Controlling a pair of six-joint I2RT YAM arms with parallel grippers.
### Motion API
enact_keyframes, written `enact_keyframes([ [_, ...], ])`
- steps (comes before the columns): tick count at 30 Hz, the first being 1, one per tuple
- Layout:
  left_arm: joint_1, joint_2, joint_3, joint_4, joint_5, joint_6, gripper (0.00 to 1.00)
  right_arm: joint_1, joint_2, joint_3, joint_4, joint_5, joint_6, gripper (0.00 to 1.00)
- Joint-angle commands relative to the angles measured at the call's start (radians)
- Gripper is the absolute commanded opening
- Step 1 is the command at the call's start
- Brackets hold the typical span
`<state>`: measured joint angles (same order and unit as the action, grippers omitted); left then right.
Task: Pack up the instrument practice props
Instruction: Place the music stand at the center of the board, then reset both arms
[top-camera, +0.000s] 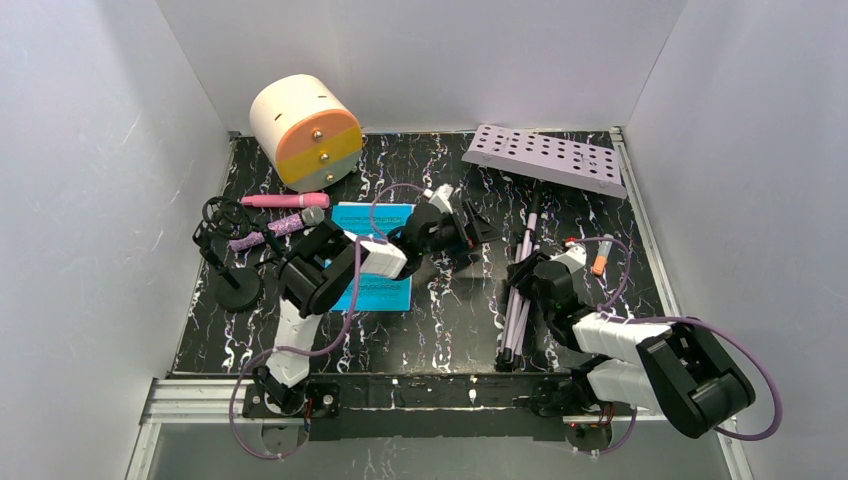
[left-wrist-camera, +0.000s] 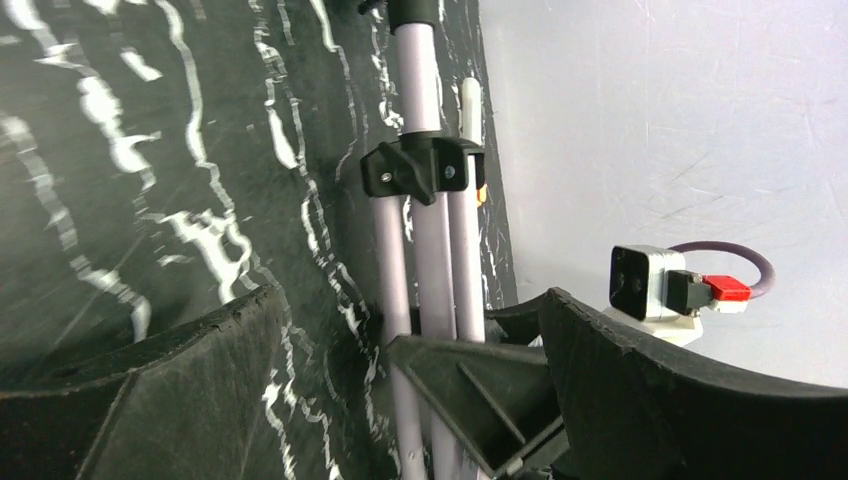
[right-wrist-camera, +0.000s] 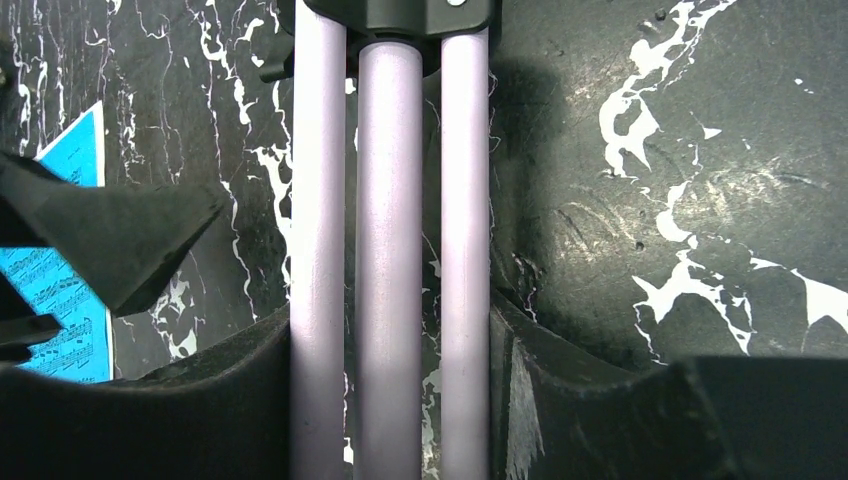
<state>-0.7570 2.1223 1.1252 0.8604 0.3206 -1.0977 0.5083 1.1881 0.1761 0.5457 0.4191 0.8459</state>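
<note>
Right fingers (right-wrist-camera: 620, 420): clamped on either side of the three folded lilac tubes (right-wrist-camera: 388, 250), pressing the bundle together.
Left fingers (left-wrist-camera: 150, 400): spread wide, holding nothing, aimed at the same tubes from the side.
Lilac perforated plastic music rack with tripod legs (top-camera: 545, 158): lying on the black marbled surface (top-camera: 450, 330), tray toward the back wall, legs toward the near edge.
Handling: probably light and stiff; smooth tubes, likely slippery; tray end liable to swing.
Best hold: across all three legs, just beside the black plastic collar (left-wrist-camera: 420, 168).
</note>
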Motion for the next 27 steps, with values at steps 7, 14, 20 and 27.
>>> enact_keyframes([
  [7,0.14,-0.248,-0.221,-0.013,-0.049,0.072,0.98,-0.02,-0.061,0.056,-0.112,0.108,-0.026,0.74],
  [14,0.231,-0.355,-0.259,-0.172,-0.063,0.16,0.98,-0.022,-0.168,0.114,-0.274,0.121,-0.066,0.94],
  [20,0.316,-0.531,-0.274,-0.385,-0.136,0.275,0.98,-0.022,-0.346,0.204,-0.5,0.169,-0.114,0.99],
  [27,0.363,-0.808,-0.295,-0.592,-0.224,0.341,0.99,-0.023,-0.56,0.376,-0.781,0.316,-0.137,0.99],
])
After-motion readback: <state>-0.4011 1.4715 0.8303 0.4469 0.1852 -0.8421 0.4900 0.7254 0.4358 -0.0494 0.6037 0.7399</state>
